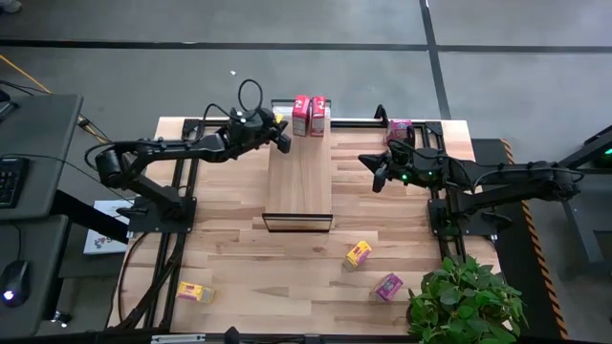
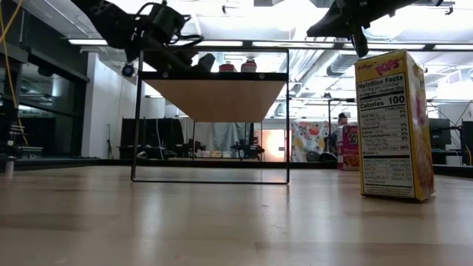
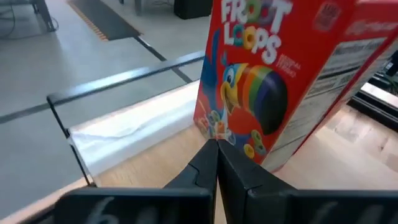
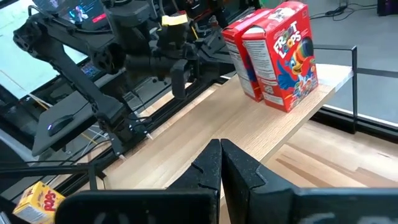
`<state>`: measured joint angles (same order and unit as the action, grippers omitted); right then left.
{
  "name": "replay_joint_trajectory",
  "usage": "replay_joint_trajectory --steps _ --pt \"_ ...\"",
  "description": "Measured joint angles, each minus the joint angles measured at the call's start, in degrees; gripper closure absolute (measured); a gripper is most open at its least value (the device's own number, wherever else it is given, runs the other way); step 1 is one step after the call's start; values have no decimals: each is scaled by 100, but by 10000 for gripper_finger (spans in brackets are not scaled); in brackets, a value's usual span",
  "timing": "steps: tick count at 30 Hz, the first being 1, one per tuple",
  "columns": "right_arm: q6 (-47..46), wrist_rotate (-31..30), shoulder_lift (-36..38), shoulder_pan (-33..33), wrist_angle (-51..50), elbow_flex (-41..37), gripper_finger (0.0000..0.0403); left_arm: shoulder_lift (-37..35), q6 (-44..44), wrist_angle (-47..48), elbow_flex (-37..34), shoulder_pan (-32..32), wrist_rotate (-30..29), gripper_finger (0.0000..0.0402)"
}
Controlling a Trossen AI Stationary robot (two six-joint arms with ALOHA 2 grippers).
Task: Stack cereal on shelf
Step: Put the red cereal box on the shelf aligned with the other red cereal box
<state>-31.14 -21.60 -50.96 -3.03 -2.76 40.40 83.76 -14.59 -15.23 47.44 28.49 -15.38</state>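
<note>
Two red cereal boxes [image 1: 309, 116] stand upright side by side at the far end of the shelf's [image 1: 298, 182] wood top. My left gripper [image 1: 285, 143] is shut and hovers over the shelf's far left edge, a short way from the nearer red box [image 3: 273, 81], touching nothing. My right gripper [image 1: 375, 180] is shut and hangs in the air right of the shelf, pointing at it. On the table, one yellow box [image 1: 358, 253] and one magenta box [image 1: 387, 286] sit near right. Another yellow box [image 1: 194, 292] lies near left. A second magenta box [image 1: 400, 128] stands far right.
A potted plant [image 1: 466, 301] fills the table's near right corner. The arms' dark base frames [image 1: 163, 220] run along both table sides. In the low view the yellow box [image 2: 392, 125] stands close and the shelf's thin dark frame [image 2: 211, 179] rests on the planks.
</note>
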Motion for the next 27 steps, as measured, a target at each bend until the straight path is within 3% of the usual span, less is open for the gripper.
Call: replay_joint_trajectory --steps 27 --pt "-34 56 1 0 -2 -1 403 35 64 -562 0 4 780 401"
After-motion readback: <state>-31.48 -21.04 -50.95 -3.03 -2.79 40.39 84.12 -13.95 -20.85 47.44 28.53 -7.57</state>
